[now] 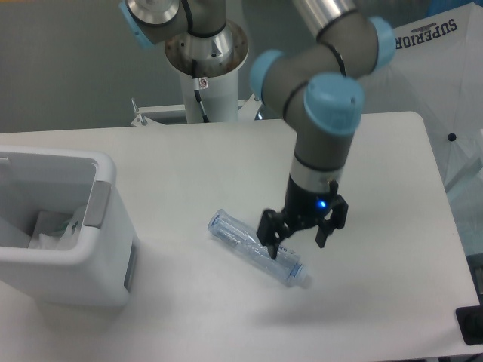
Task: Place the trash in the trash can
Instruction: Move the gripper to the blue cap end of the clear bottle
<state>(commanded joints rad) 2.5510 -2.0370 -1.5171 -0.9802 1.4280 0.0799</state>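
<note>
Gripper spread open and empty over the cap end of the bottle, which lies mid-table right of the bin; I'd straddle the body squarely, drop low, then close so it can't roll.

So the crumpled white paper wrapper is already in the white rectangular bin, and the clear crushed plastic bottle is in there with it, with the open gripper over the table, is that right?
Not quite. The camera view shows the clear crushed plastic bottle lying on the white table, outside the white rectangular bin. The crumpled white paper wrapper is in the bin, and the open gripper is over the table, still well above the bottle.
</note>
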